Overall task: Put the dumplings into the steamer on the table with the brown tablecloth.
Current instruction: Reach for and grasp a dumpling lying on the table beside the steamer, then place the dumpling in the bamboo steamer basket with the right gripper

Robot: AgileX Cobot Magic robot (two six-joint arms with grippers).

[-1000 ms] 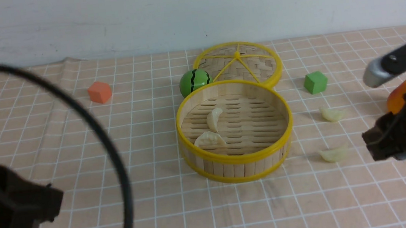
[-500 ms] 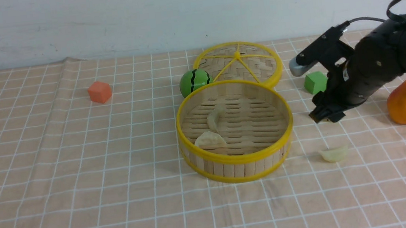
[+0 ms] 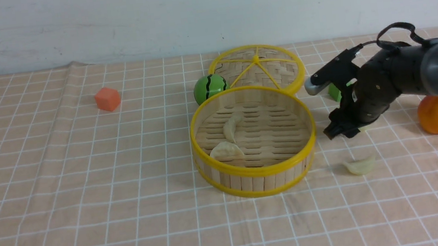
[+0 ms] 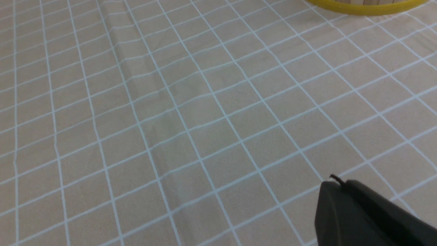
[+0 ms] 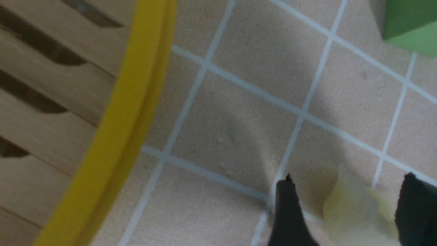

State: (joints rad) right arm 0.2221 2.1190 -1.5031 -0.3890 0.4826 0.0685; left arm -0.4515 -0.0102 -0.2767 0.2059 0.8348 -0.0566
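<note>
Front view: The steamer [image 3: 258,176] sits in the middle of the cloth [image 3: 84,175]. Two dumplings [image 3: 231,128] lie inside it. One more dumpling [image 3: 360,166] lies on the cloth to its right. The right gripper [image 3: 339,130] is down low, just beside the steamer.

Left wrist view: The left gripper [image 4: 329,188] is closed and holds nothing, over bare cloth.

Right wrist view: The right gripper's fingers [image 5: 288,212] stand apart, one on each side of a fourth dumpling [image 5: 355,215] on the cloth. They are not squeezing it. A green cube [image 5: 409,24] is near.
</note>
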